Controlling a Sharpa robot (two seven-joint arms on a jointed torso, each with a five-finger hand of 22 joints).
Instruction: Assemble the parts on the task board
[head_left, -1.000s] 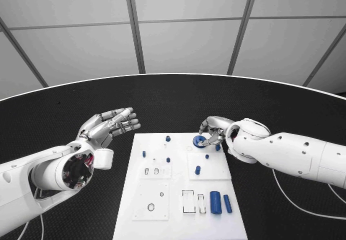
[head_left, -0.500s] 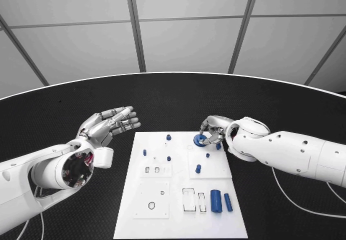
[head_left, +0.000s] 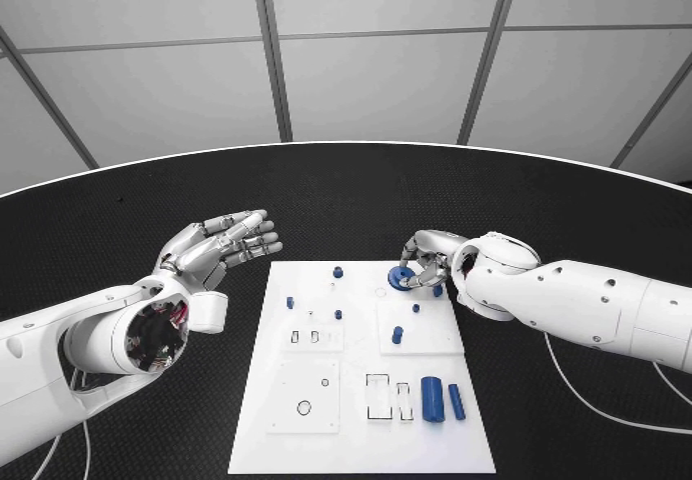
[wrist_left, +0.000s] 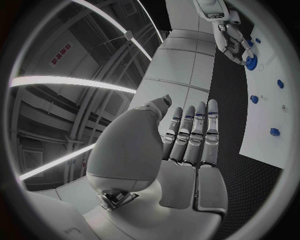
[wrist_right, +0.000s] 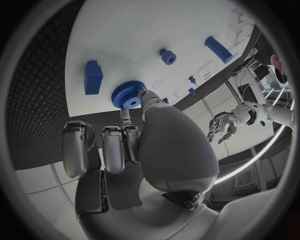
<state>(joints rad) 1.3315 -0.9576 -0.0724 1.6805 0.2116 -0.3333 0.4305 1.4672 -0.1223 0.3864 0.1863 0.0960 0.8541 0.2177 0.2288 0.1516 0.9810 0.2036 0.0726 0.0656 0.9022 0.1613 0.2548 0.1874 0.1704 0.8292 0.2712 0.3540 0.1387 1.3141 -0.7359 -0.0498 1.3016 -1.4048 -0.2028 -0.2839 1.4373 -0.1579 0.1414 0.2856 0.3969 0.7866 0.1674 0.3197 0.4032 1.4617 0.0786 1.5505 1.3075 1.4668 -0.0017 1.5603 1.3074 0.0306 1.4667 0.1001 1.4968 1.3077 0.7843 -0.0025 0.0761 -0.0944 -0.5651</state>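
Right now the right hand (head_left: 427, 262) sits at the far right corner of the task board (head_left: 346, 440), and its thumb and a fingertip are closed on a blue gear (head_left: 400, 281). The right wrist view shows the gear (wrist_right: 128, 95) with its toothed face nearly flat on the white surface, the thumb lying over its near edge while the other fingers (wrist_right: 112, 147) hang curled behind, off the board's edge above the black counter (head_left: 130, 220). What the coming move turns on, I judge, is that the gear lies forward of the palm, toward the board's interior, with its bore axis standing roughly upright, so seating it calls for a short push down and inward rather than a reach. Whether it is already on a peg I cannot tell. Just beside the gear lies a small blue block (wrist_right: 93, 77), and farther in stands a short blue peg (wrist_right: 167, 56). The left hand (head_left: 216, 250) is well apart from all this, held above the counter off the board's left edge, its fingers spread and extended, holding nothing; its wrist view shows them straight side by side (wrist_left: 190, 135). The right hand is plainly the nearer one. Two blue cylinders (head_left: 433, 398) lie near the board's near right end, their long axes running along the board.
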